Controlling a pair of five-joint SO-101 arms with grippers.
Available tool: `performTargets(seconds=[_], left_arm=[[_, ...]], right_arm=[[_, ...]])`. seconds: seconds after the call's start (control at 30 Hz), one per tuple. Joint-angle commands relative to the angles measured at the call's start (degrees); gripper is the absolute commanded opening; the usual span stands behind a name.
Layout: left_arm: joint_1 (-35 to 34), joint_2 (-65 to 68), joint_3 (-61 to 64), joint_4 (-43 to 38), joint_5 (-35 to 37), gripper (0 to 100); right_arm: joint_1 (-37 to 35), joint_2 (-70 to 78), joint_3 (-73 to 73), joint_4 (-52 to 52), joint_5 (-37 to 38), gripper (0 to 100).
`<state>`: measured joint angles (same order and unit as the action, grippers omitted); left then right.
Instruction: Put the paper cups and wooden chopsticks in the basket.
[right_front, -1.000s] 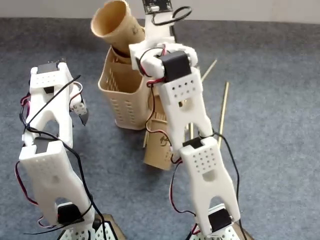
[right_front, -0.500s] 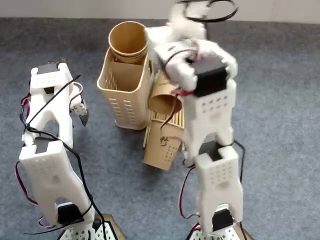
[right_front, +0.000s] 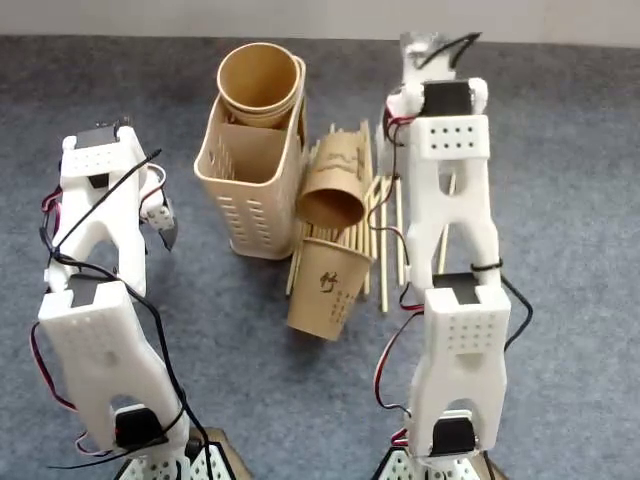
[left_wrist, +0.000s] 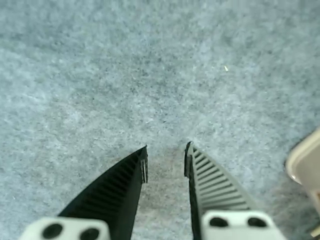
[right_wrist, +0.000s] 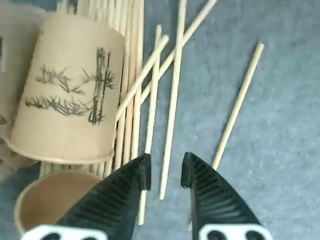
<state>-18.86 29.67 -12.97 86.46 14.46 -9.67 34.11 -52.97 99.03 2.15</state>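
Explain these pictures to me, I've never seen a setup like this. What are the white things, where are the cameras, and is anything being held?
The white things are two small robots: the left arm and the right arm, filmed from above in the high view. Between them stands a tan basket with stacked paper cups in it. Two fallen cups lie on their sides beside it, over loose wooden chopsticks. The other two pictures come from cameras on the arms' wrists, each looking along its claw. The left claw is open over grey carpet. The right claw is open above the chopsticks. Neither holds anything.
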Motion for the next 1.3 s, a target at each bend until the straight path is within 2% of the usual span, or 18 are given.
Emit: performTargets(seconds=[0.0, 0.1, 0.27, 0.37, 0.57, 0.67, 0.83, 1.0, 1.1, 1.17, 1.27], left_arm=[[-0.04, -2.59, -0.31, -0.44, 0.18, 14], [0.48, -2.59, 0.84, -2.02, 0.18, 14], [0.22, -2.59, 2.68, -5.01, 0.18, 14], [0.31, -2.59, 2.68, -5.19, 0.18, 14], [0.48, -2.51, 3.03, -6.95, 0.18, 14], [0.48, -2.51, 4.26, -8.26, 0.18, 14], [0.22, -2.51, 4.62, -9.05, 0.18, 14], [0.22, -2.51, 4.62, -8.97, 0.18, 14], [0.22, -2.51, 4.62, -8.97, 0.18, 14], [0.22, -2.51, 4.62, -8.88, 0.18, 14], [0.22, -2.51, 4.7, -8.88, 0.18, 14]], right_arm=[[-0.31, -3.21, 1.45, -3.38, 7.91, 12.3], [-1.63, -3.74, 1.19, -5.85, 14.68, 12.3], [-6.99, -3.74, 1.19, 0.4, 41.05, 12.5], [-8.48, -6.11, -0.48, 1.98, 48.88, 12.6], [-10.68, -14.73, 0.66, 2.07, 54.15, 12.7], [-12.35, -19.21, 7.87, 2.07, 56.62, 12.7], [-19.03, -35.12, 29.32, -0.92, 58.99, 12.7], [-23.6, -59.91, 59.74, -17.45, 58.81, 12.8], [-21.93, -70.99, 77.93, -31.6, 57.49, 12.8], [-18.77, -73.63, 87.34, -40.84, 57.49, 12.8], [-15.96, -72.48, 93.76, -49.36, 57.49, 13.1]])
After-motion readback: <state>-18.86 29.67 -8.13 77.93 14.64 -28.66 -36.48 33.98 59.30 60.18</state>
